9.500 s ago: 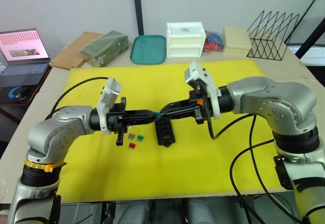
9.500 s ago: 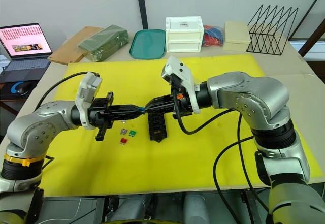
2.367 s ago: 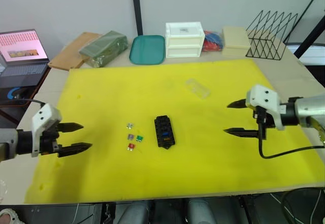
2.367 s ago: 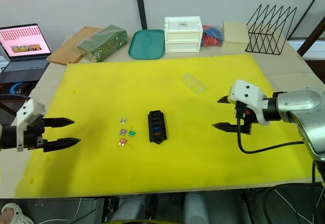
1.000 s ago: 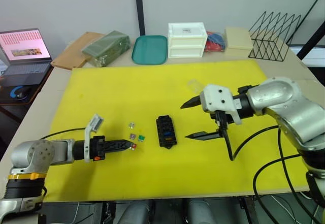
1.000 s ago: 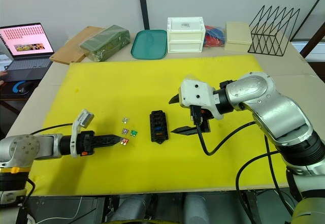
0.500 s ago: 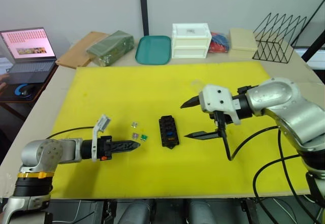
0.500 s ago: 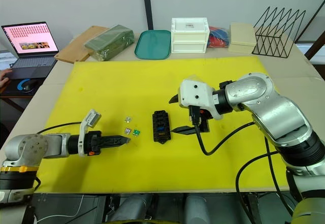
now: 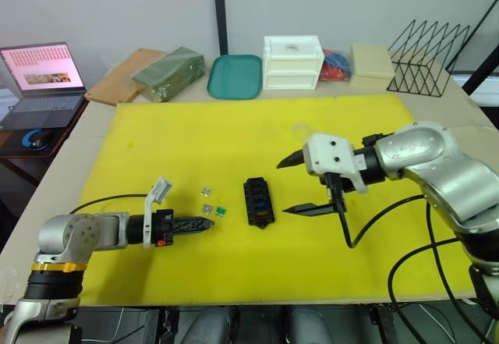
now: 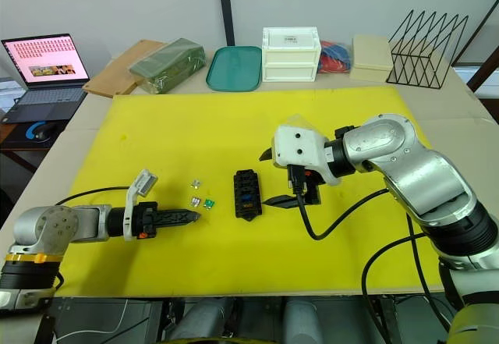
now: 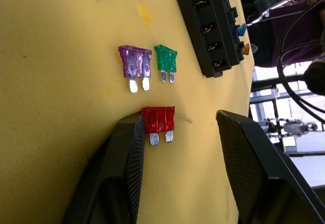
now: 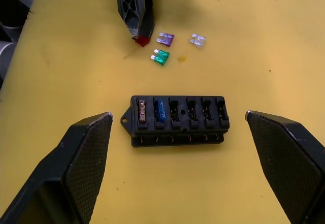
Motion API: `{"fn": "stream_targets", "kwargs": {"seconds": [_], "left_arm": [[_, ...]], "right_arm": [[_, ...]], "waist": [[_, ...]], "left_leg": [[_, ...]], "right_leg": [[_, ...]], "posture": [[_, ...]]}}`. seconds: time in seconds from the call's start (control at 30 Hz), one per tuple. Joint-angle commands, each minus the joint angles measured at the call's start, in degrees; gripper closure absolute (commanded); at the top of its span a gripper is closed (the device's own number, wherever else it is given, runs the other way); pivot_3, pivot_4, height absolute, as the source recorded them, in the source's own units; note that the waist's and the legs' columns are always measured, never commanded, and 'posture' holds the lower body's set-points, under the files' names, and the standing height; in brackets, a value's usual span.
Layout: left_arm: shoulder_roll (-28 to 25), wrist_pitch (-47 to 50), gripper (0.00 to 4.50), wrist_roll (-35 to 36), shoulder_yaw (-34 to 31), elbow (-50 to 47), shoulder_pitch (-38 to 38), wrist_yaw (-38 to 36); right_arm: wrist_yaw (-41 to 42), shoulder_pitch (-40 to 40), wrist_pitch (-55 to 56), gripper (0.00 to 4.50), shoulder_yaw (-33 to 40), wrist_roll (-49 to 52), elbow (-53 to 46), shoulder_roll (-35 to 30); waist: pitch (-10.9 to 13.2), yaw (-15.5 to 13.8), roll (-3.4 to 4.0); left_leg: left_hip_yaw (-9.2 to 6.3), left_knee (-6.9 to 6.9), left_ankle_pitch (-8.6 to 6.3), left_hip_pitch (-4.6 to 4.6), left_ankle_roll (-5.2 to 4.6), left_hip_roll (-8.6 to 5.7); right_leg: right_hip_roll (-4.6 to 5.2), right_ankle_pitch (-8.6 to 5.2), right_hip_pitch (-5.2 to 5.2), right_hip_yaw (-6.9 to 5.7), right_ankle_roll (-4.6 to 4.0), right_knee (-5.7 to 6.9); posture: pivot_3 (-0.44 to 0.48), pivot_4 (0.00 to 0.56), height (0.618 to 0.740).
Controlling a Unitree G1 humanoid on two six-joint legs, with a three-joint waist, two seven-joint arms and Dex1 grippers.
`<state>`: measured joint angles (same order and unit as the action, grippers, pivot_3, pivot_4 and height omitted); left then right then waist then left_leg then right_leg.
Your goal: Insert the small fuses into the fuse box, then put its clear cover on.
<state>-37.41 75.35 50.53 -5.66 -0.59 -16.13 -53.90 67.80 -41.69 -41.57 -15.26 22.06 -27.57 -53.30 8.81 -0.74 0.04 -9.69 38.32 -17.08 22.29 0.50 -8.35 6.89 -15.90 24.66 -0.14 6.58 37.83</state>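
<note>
Lying low over the yellow mat, the left pincer has its fingers apart around the red fuse, one finger touching the fuse's side, the other clear of it; purple fuse and green fuse lie flat just beyond, side by side; a pale fuse sits a little farther off; fuse box rests right of them, tan and blue fuses seated in two end slots, other slots bare; right pincer hovers just right of the box, fingers wide apart; clear cover lies on the mat beyond the right pincer; teal tray and white drawer box stand at the surface's far edge.
</note>
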Motion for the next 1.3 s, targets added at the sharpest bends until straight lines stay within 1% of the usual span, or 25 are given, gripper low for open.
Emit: {"fn": "stream_targets", "kwargs": {"seconds": [0.03, 0.07, 0.13, 0.2, 0.6, 0.7, 0.97, 1.07, 1.13, 1.2, 1.3], "left_arm": [[-0.5, 0.2, 2.18, -1.5, 2.8, 1.3, 1.4, -0.1], [-0.6, 0.1, 2.57, -1.7, 2.9, 1.4, 1.5, -0.2], [-0.9, -0.2, 3.16, -1.8, 2.9, 1.6, 1.6, -0.4], [-1.2, -0.3, 3.85, -1.7, 2.8, 1.3, 1.9, -1.0], [-2.3, -0.8, 3.85, -2.2, 3.1, 1.1, 3.0, -2.1], [-2.1, -1.1, 4.43, -2.2, 2.8, 1.2, 3.0, -1.8], [-2.7, -7.0, 4.47, -3.4, 3.5, -1.5, 4.4, -3.7], [-2.9, -16.6, 4.47, -4.8, 2.2, -6.4, 5.9, -7.7], [-3.0, -20.9, 4.47, -4.9, 0.9, -9.5, 5.8, -9.3], [-3.0, -24.7, 4.47, -5.5, 0.1, -12.3, 5.4, -9.8], [-2.9, -27.4, 4.47, -3.7, -1.6, -16.3, 3.0, -9.5]], "right_arm": [[0.0, -1.2, 0.6, 0.0, 0.7, -0.2, -1.6, 0.2], [0.0, -1.1, 0.7, 0.0, 0.7, -0.2, -1.6, 0.2], [0.0, -1.0, 0.7, 0.0, 0.8, -0.2, -1.7, 0.1], [0.0, -0.9, 0.8, 0.0, 0.9, -0.3, -1.8, 0.2], [-0.2, -0.2, 1.6, 0.0, 0.7, -0.9, -1.6, 0.4], [-0.1, 0.1, 1.9, 0.0, 0.6, -1.1, -1.5, 0.4], [0.3, -0.3, 1.0, 0.0, 0.4, -1.0, -0.7, 0.5], [-0.3, -1.9, -5.5, 0.0, 1.9, 3.0, -0.1, 1.7], [-0.8, -3.4, -10.5, 0.0, 3.2, 6.3, 0.2, 2.7], [-1.4, -4.9, -15.2, 0.0, 4.5, 9.6, 0.3, 3.7], [-3.4, -7.7, -23.9, 0.0, 7.6, 16.3, 1.1, 6.4]], "waist": [[0.0, 0.0, 0.0], [0.0, 0.0, 0.0], [0.0, 0.1, 0.0], [0.0, 0.1, 0.01], [0.0, 0.5, 0.01], [0.0, 0.5, 0.01], [0.0, 0.4, 0.03], [0.0, 0.3, 0.02], [0.0, 0.3, 0.0], [0.0, 0.1, -0.02], [0.0, 0.0, -0.04]], "left_leg": [[0.0, 0.0, 0.0, 0.0, 0.0, 0.0], [0.0, 0.0, 0.0, 0.0, 0.0, 0.0], [0.0, 0.0, 0.0, -0.01, 0.0, 0.0], [0.0, -0.01, 0.0, -0.01, 0.0, 0.01], [0.0, -0.07, 0.0, -0.02, 0.0, 0.03], [0.0, -0.07, 0.0, -0.02, 0.0, 0.04], [0.0, -0.07, 0.0, -0.03, 0.0, 0.04], [0.01, -0.07, 0.0, -0.03, 0.0, 0.04], [0.0, -0.07, 0.0, -0.03, 0.0, 0.05], [0.0, -0.07, 0.0, -0.01, 0.01, 0.06], [0.0, -0.07, 0.0, 0.0, 0.0, 0.05]], "right_leg": [[0.0, 0.0, 0.0, 0.0, 0.0, 0.0], [0.0, 0.0, 0.0, 0.0, 0.0, 0.0], [-0.01, 0.0, 0.0, 0.0, 0.0, 0.0], [-0.01, 0.0, 0.01, 0.0, 0.0, 0.0], [-0.03, 0.0, 0.03, 0.0, 0.0, 0.0], [-0.03, 0.0, 0.03, 0.0, 0.0, 0.0], [-0.03, 0.0, 0.03, 0.01, 0.0, 0.0], [-0.02, 0.0, 0.02, 0.01, 0.0, -0.01], [-0.03, 0.0, 0.02, 0.01, -0.01, -0.02], [-0.03, 0.0, 0.03, 0.01, -0.01, -0.03], [-0.02, 0.0, 0.0, 0.01, -0.01, -0.08]], "posture": [[0.0, 0.15, 0.74], [0.0, 0.15, 0.74], [0.0, 0.15, 0.74], [0.0, 0.15, 0.74], [0.0, 0.15, 0.74], [0.0, 0.15, 0.74], [0.0, 0.15, 0.74], [0.0, 0.15, 0.74], [0.0, 0.15, 0.74], [0.0, 0.15, 0.74], [0.0, 0.15, 0.74]]}}
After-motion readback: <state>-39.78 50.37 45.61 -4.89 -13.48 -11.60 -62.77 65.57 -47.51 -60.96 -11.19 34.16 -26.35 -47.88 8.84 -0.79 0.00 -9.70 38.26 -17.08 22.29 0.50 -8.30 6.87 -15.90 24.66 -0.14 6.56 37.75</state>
